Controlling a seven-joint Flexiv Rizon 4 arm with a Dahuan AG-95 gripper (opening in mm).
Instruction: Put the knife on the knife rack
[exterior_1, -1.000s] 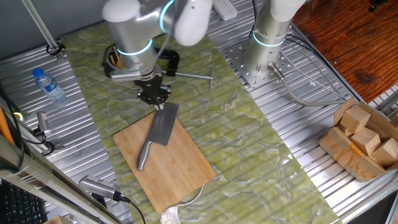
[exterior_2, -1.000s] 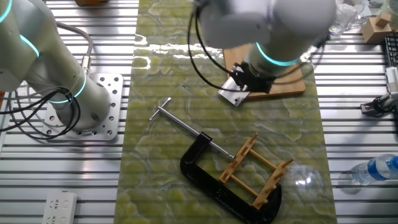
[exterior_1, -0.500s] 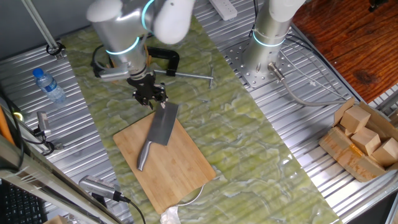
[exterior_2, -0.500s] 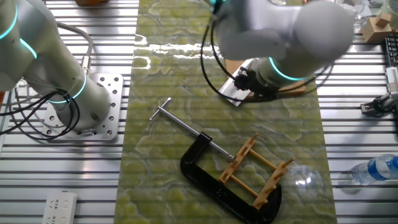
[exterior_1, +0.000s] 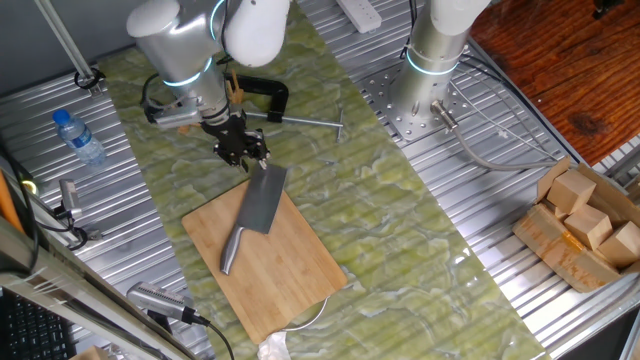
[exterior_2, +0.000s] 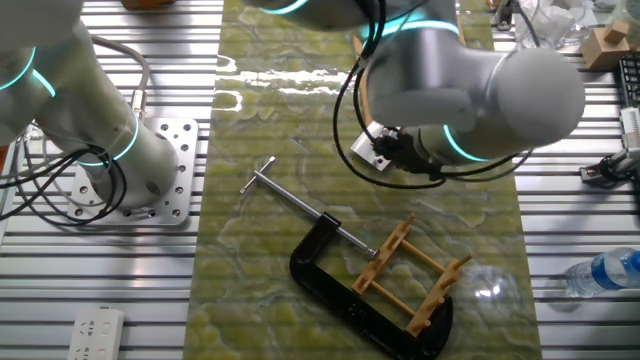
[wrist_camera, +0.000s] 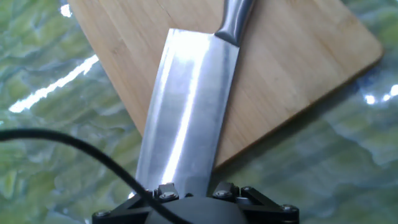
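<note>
The knife (exterior_1: 258, 205) lies flat on the bamboo cutting board (exterior_1: 290, 270), handle toward the front left, and the end of its blade overhangs the board's far edge. My gripper (exterior_1: 243, 153) hangs just beyond that blade end, low over the green mat. In the hand view the blade (wrist_camera: 186, 112) runs away from my gripper (wrist_camera: 194, 191); only the finger bases show, so their gap is unclear. In the other fixed view a blade corner (exterior_2: 363, 150) peeks out beside my gripper (exterior_2: 398, 152). The knife rack (exterior_2: 410, 275) stands inside the black C-clamp (exterior_2: 350, 290), apart from the gripper.
The clamp's steel bar (exterior_2: 290, 200) lies on the mat between the gripper and the second arm's base (exterior_1: 425, 95). A water bottle (exterior_1: 78, 137) lies at the left. A box of wooden blocks (exterior_1: 585, 225) sits at the right.
The arm's upper body has swung left and back while the hand stayed near the blade's far end. The knife has not moved.
</note>
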